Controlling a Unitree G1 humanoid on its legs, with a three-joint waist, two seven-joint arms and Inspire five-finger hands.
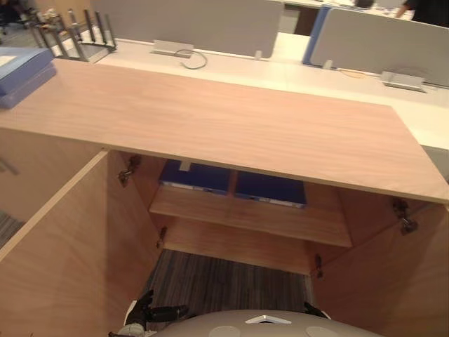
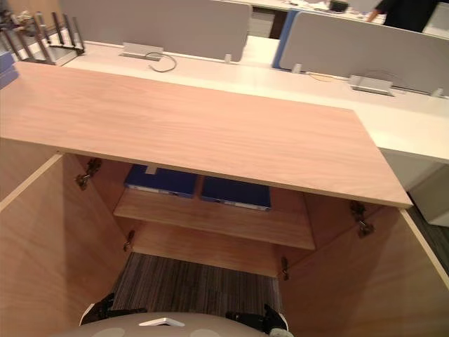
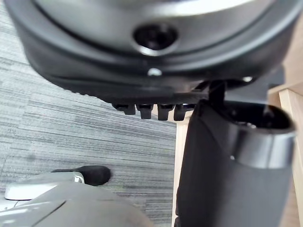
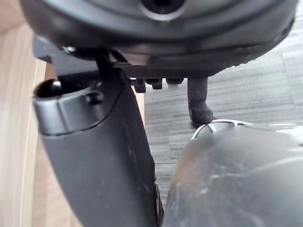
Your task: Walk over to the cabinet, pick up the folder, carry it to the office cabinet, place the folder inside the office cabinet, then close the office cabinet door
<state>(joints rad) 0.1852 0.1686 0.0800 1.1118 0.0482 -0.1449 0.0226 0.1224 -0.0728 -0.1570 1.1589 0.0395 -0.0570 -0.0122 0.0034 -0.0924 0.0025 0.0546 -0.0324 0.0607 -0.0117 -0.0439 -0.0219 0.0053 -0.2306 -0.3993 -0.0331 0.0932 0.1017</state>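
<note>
At the left edge of the wooden surface (image 1: 210, 119), which forms the top of the cabinet (image 1: 42, 168), a blue stack (image 1: 21, 70) is seen lying flat. Past the surface's far left corner a black rack (image 1: 88, 31) is set upright. Below the near edge, the left door (image 1: 56, 253) is swung wide open. The left hand (image 1: 144, 309) is held low over the striped carpet (image 1: 224, 281) just inside that door; its fingers (image 3: 151, 111) are relaxed and apart, and nothing is gripped.

Inside the cabinet, a shelf (image 1: 245, 221) is exposed. Two blue folders are laid flat on it side by side, toward its back edge: the left folder (image 1: 196, 175) and the right folder (image 1: 270, 189), close together.

The right hand (image 2: 249, 319) is held low over the carpet near the right door (image 1: 393, 281), which is also swung open; its fingers (image 4: 154, 84) are likewise loose, and nothing is held.

Behind the surface, grey dividers (image 1: 189, 21) are mounted on a white desk (image 1: 295, 70), and part of a person (image 2: 407, 10) is visible at the far right.
</note>
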